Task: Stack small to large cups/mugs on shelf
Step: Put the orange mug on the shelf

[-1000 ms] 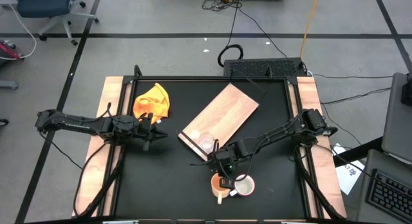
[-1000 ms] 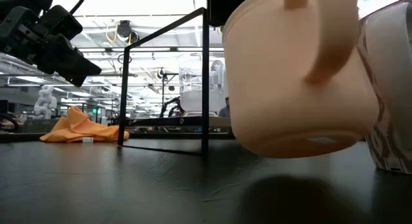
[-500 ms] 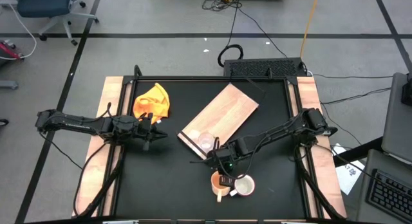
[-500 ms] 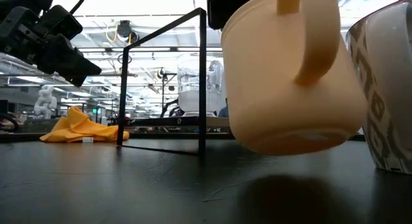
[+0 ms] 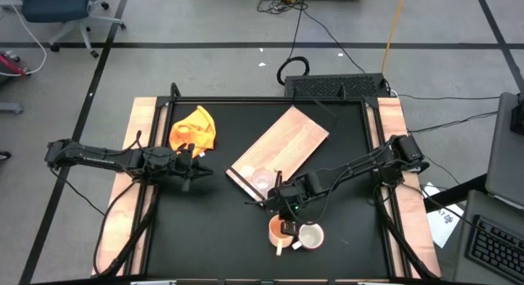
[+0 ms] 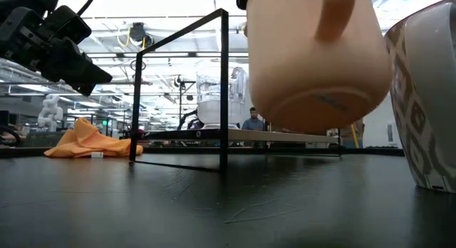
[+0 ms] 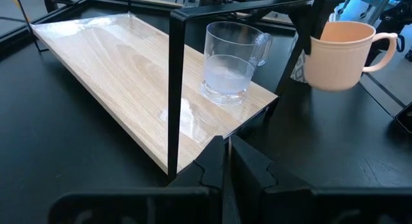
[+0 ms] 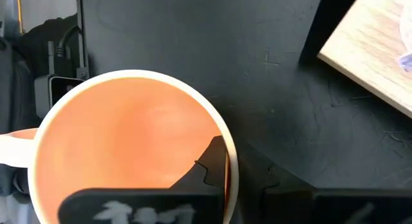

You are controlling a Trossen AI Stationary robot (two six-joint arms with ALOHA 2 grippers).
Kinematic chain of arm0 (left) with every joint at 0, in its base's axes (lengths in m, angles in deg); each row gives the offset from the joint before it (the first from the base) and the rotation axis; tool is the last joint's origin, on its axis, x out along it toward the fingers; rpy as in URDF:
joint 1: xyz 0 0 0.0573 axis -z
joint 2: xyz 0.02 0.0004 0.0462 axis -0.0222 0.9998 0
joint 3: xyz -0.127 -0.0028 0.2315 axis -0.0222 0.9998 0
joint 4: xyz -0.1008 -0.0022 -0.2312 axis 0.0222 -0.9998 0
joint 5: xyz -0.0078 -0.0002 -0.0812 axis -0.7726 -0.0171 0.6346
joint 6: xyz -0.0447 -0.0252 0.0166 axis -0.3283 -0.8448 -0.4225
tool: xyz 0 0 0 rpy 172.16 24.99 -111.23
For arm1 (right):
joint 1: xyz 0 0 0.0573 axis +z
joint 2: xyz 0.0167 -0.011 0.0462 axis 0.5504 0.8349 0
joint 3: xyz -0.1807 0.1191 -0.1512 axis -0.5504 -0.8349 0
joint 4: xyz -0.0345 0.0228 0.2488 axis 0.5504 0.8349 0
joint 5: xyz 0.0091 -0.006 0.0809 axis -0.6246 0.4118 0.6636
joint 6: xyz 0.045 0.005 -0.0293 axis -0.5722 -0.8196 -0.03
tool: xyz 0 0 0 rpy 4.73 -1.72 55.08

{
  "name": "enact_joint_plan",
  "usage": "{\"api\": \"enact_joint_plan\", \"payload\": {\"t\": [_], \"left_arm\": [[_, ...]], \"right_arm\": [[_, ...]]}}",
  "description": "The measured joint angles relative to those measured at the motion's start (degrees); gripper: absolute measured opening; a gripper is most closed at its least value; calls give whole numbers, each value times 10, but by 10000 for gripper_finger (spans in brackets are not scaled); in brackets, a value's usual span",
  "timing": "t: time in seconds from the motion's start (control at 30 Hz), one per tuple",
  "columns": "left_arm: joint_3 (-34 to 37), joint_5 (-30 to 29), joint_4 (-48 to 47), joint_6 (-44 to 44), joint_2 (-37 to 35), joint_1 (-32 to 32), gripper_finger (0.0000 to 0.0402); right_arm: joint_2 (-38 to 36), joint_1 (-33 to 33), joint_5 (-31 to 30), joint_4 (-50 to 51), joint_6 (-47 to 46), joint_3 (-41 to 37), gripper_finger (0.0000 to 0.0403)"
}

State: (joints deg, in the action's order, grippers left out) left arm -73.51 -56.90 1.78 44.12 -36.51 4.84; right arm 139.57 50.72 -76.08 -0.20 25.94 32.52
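The right tool (image 8: 225, 179) is clamped on the rim of the orange mug (image 6: 313, 59), holding it clear of the counter (image 6: 142, 198), seemingly beside the white mug (image 6: 427, 98). The glass cup (image 7: 230, 60) stands on the shelf (image 7: 116, 69). The left tool (image 7: 225, 166) is closed, empty, near the yellow cloth (image 5: 195, 128).

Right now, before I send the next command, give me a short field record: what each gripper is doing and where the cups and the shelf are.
right gripper: shut on the rim of the yellow-orange mug, one finger inside it
yellow-orange mug: lifted clear of the black tabletop, tilted
left gripper: shut, empty, waiting on the table's left side, facing the shelf
clear glass cup: upright on the shelf, near its dark-strip end
white mug: on the tabletop, off the shelf, beside the yellow-orange mug
yellow cloth: on the tabletop, far left
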Motion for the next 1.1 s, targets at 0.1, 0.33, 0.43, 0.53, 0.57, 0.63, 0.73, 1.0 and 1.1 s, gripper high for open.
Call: {"api": "enact_joint_plan", "payload": {"t": [0.1,0.33,0.43,0.53,0.57,0.63,0.73,1.0,1.1], "left_arm": [[0,0,0,0,0,1,26],[0,0,0,1,0,18,26],[0,0,0,2,0,26,26],[0,-1,0,2,0,33,26],[0,-2,0,2,0,35,26],[0,-3,0,3,0,38,26],[0,-4,0,3,0,39,26],[0,-5,0,4,0,39,26],[0,-6,1,5,0,39,26]], "right_arm": [[0,0,0,-1,0,0,2],[0,0,-1,-1,0,0,2],[0,0,-1,-1,0,0,2],[0,0,-1,-1,-1,0,2],[0,0,-1,-1,-2,0,2],[0,0,-1,-1,-2,0,2],[0,0,-1,-1,-2,0,2],[-6,0,-1,10,8,0,2],[-20,0,-13,21,12,0,2]]}}
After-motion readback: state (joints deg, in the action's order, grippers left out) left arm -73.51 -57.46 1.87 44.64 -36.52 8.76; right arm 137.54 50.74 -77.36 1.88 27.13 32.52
